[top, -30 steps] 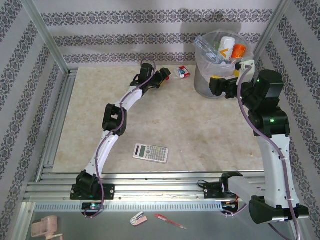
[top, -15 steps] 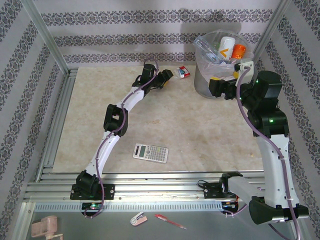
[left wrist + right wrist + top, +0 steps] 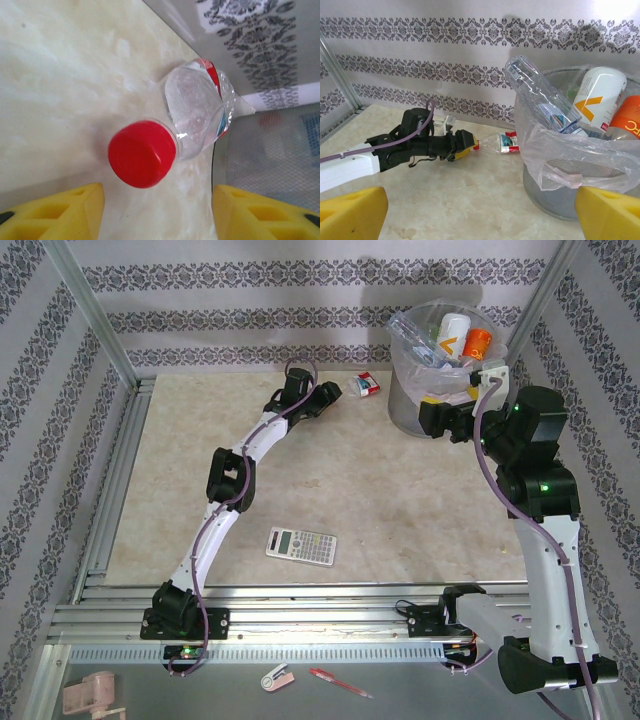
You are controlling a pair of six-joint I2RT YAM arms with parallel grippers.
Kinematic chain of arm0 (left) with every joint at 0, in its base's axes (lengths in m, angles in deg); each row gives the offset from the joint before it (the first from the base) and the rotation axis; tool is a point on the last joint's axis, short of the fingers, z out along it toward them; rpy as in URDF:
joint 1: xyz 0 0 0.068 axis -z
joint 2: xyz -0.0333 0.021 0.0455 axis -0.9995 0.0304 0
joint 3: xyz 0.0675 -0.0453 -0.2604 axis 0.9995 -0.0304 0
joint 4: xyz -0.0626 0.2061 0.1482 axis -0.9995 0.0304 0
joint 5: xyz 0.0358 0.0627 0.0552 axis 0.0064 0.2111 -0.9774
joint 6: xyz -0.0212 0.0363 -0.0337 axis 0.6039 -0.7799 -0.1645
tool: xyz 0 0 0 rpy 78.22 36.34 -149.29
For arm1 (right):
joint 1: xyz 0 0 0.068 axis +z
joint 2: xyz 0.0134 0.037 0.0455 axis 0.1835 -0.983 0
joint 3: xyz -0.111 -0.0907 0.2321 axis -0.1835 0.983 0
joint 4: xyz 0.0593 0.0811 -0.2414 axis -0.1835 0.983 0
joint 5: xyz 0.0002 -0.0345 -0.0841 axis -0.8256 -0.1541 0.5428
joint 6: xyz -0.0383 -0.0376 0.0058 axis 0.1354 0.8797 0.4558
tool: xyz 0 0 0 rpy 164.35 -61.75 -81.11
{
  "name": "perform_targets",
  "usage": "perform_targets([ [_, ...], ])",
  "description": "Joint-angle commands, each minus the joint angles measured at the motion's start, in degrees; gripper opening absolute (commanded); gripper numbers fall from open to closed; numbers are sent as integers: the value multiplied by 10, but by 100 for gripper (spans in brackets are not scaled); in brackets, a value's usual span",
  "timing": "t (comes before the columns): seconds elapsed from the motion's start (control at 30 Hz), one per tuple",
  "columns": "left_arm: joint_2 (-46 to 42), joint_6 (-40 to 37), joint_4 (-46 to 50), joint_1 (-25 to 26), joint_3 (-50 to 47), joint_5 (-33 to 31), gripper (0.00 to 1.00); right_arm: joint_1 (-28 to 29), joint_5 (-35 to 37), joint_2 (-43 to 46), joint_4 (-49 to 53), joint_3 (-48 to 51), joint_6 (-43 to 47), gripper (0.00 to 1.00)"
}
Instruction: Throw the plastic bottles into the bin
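A clear crushed plastic bottle with a red cap and a red label lies on the table near the back wall, just left of the bin. My left gripper is open at the cap end. Its yellow fingers stand on either side just short of the cap, touching nothing. The bin is a grey mesh basket with a whitish bag. It holds several bottles: a clear one, a white one and an orange one. My right gripper is open and empty, level with the bin's rim at its near side.
A grey calculator lies at the middle of the table near the front. Aluminium rails run along the near edge. A red pen and small odds lie below them. The patterned back wall stands close behind the bottle and the bin.
My left gripper has moved a little toward the red-capped bottle and its jaws have narrowed. The right arm has shifted slightly beside the bin.
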Motion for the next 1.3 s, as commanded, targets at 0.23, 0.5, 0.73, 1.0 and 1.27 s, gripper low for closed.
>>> perform_targets([
  [0.23,11,11,-68,-3,28,-54,72,3,4,7,-1,11,9,96],
  [0.5,47,21,-129,0,66,-42,75,3,0,8,-4,26,7,96],
  [0.73,54,10,-114,6,66,-8,75,2,-5,11,-1,27,6,96],
  [1.0,50,-6,-123,16,67,18,73,3,-6,22,2,32,6,96],
  [1.27,46,-31,-80,31,66,45,71,2,-6,36,8,39,7,96],
])
